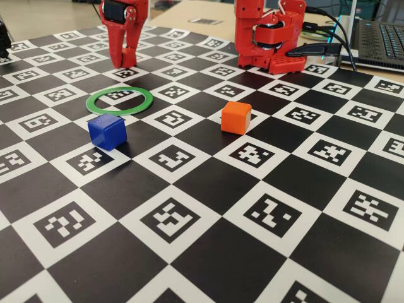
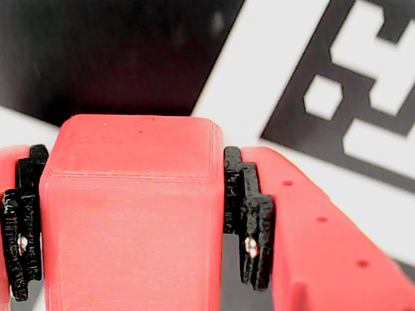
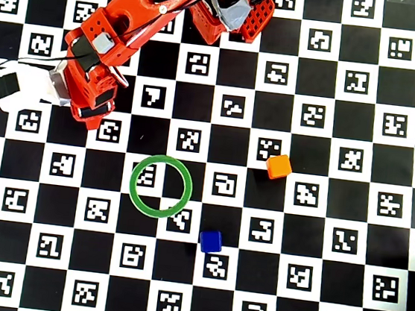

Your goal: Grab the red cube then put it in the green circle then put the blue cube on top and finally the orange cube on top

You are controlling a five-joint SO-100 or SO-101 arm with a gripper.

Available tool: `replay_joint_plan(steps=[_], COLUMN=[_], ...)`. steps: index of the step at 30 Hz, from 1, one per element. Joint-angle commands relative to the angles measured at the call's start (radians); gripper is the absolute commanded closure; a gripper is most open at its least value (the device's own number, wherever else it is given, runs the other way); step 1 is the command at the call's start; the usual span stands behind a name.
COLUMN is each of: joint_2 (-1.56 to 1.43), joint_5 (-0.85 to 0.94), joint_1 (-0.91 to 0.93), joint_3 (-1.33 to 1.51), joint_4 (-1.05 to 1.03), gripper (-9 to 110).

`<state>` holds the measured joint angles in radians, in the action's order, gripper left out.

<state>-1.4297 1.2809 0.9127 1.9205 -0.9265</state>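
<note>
**Currently: red cube clamped in the claw, ring empty**

Near to far in the fixed view. Nearest the camera lies bare checkered marker board (image 1: 189,252). Next comes the blue cube (image 1: 107,131), resting flat on the board just in front of the green circle (image 1: 119,101) and slightly to its left, close but not touching. To the right, well apart from both, sits the orange cube (image 1: 236,117), also flat on the board. The green circle lies flat with only board pattern inside it. Behind the ring the gripper (image 1: 124,63) points down, tips at or just above the board; the cube is hard to make out there. Farther back stands the red arm base (image 1: 268,38), with a laptop (image 1: 382,41) at the right edge.

Wrist view: the red cube (image 2: 133,214) fills the space between the two fingers, black pads (image 2: 249,214) pressed on both side faces. The jaws stand one cube-width apart, closed onto it.

Overhead view: the gripper end (image 3: 91,108) sits up and left of the green circle (image 3: 160,185), outside it. The blue cube (image 3: 210,241) lies lower right of the ring, the orange cube (image 3: 279,166) to its right.
</note>
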Motion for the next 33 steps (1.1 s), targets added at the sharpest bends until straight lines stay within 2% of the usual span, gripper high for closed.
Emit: replay_joint_plan(steps=[1, 7, 13, 29, 33], joint_2=[-0.094, -0.112, -0.155, -0.287, -0.288], joint_5=[-0.034, -0.127, -0.279, -0.738, -0.810], joint_1=[-0.009, -0.017, -0.071, -0.454, -0.557], joint_3=[-0.169, -0.419, -0.561, -0.509, -0.460], joint_4=[-0.144, -0.407, -0.557, -0.586, -0.523], gripper=[95, 96, 97, 96, 96])
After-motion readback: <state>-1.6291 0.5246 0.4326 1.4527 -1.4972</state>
